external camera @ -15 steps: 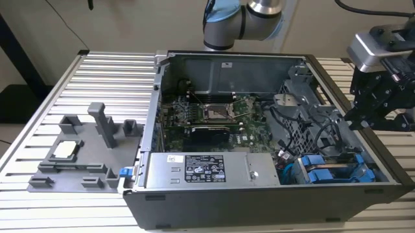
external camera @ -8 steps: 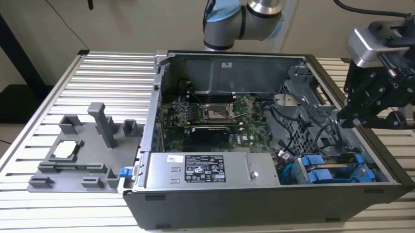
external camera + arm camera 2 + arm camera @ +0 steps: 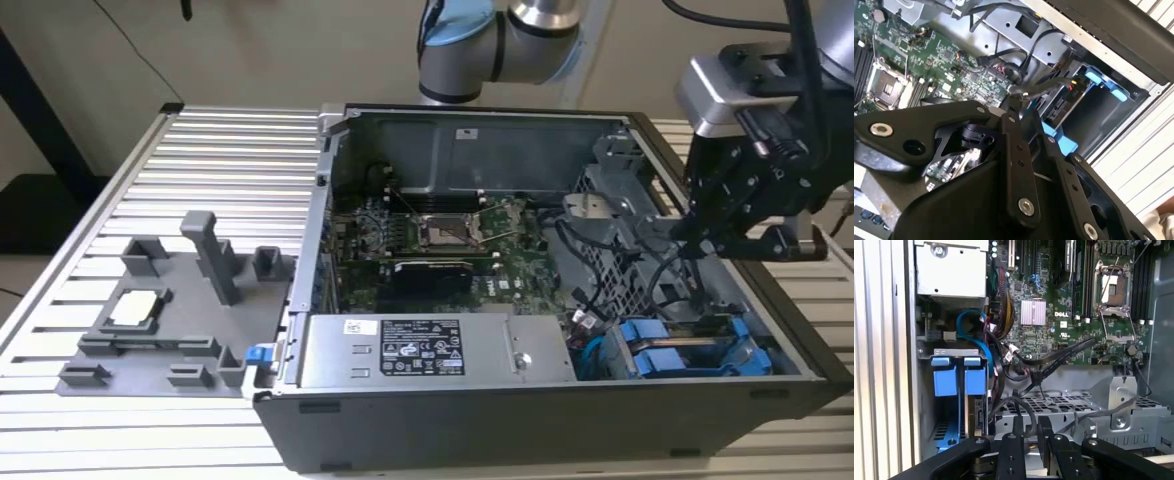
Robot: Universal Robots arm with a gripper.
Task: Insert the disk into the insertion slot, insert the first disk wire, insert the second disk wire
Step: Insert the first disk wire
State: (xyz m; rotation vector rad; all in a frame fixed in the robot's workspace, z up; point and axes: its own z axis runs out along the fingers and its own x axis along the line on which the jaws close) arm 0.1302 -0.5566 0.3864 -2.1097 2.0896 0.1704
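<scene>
The disk [image 3: 975, 390] sits in the insertion slot [image 3: 954, 354] of the drive bay at the case's front corner. Its blue carrier [image 3: 663, 362] faces up, and its connector edge [image 3: 977, 416] is exposed. My gripper [image 3: 1029, 432] hangs just above the metal cage beside the bay. Its fingers [image 3: 1013, 117] are part open near a thin black disk wire [image 3: 1019, 404]. That wire loops up from the cage toward the fingertips. In the second wrist view the black wire [image 3: 1051, 86] runs from the fingertips toward the blue carrier [image 3: 1106, 82]. In the exterior view my gripper [image 3: 731, 240] is over the case's right side.
A second blue carrier front [image 3: 945, 381] stands beside the disk. The open case [image 3: 441, 410] holds a motherboard [image 3: 441, 235], a power supply [image 3: 434, 350], blue data cables [image 3: 970, 325] and a black cable bundle [image 3: 1054, 357]. A grey fixture tray [image 3: 174, 300] lies on the slatted table at the exterior view's left.
</scene>
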